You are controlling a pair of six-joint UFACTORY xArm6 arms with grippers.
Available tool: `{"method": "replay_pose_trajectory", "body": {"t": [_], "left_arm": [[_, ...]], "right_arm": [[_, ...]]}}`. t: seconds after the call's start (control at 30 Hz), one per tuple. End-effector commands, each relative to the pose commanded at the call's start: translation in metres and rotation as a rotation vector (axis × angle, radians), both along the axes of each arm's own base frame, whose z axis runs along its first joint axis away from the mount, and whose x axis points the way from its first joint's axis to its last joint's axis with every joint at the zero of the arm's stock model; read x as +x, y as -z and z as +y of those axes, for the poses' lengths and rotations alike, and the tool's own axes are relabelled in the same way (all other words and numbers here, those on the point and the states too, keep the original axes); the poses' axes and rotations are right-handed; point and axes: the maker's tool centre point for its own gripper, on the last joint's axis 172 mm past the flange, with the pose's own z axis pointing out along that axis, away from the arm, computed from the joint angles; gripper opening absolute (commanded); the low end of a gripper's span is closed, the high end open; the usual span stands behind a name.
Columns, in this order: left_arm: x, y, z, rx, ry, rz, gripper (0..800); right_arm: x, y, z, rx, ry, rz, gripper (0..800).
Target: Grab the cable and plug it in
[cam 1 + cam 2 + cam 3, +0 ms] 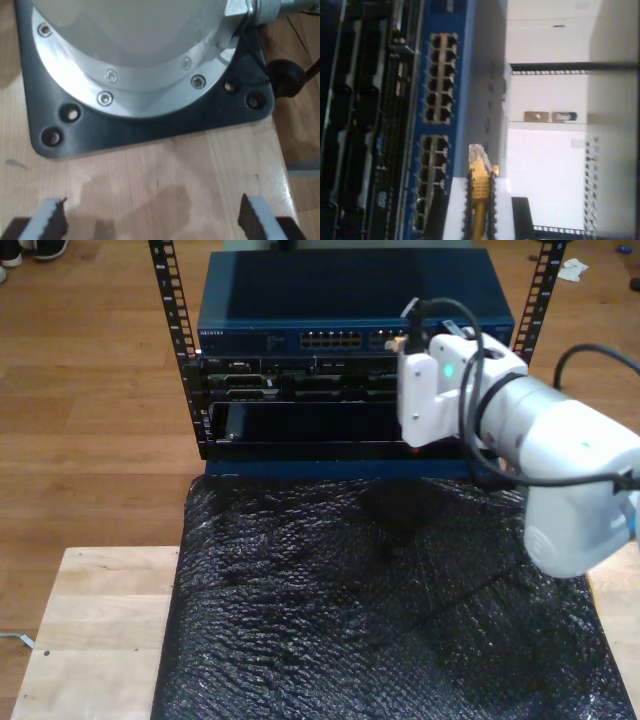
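My second gripper (pixel 480 189) is shut on the yellow-orange cable (pixel 480 200). The cable's clear plug (pixel 477 153) sticks out past the fingertips, close to the blue switch's port rows (pixel 439 80) but apart from them. In the exterior view this white arm reaches from the exterior view's right, with the second gripper (pixel 405 342) at the switch front (pixel 330 339) and the cable's yellow tip (pixel 396 342) beside the ports. My first gripper (pixel 152 220) is open over bare wood with nothing between its fingers (pixel 250 217).
Dark rack units (pixel 290 390) sit under the switch, between perforated rack posts (pixel 178 330). A black crinkled mat (pixel 380 590) covers the wooden table (pixel 90 620). A dark base plate (pixel 150 127) with a silver flange (pixel 135 95) lies ahead of my first gripper.
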Motion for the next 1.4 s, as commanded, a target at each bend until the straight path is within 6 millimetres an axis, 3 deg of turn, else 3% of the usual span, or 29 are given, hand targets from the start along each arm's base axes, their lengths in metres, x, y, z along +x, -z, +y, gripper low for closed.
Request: {"method": "replay_pose_trajectory", "body": {"t": [0.4,0.73,1.07,1.4], "left_arm": [[0.000,0.000,0.000,0.000,-0.001,0.001,800],[0.000,0.000,0.000,0.000,0.000,0.000,800],[0.000,0.000,0.000,0.000,-0.001,0.001,800],[0.000,0.000,0.000,0.000,-0.001,0.001,800]], "right_arm": [[0.011,0.022,-0.002,-0.002,0.006,0.034,0],[0.025,0.022,-0.004,0.007,0.002,-0.015,1],[0.044,0.009,-0.074,0.056,0.232,-0.110,1],[0.045,0.028,-0.075,0.061,0.245,-0.079,0]]}}
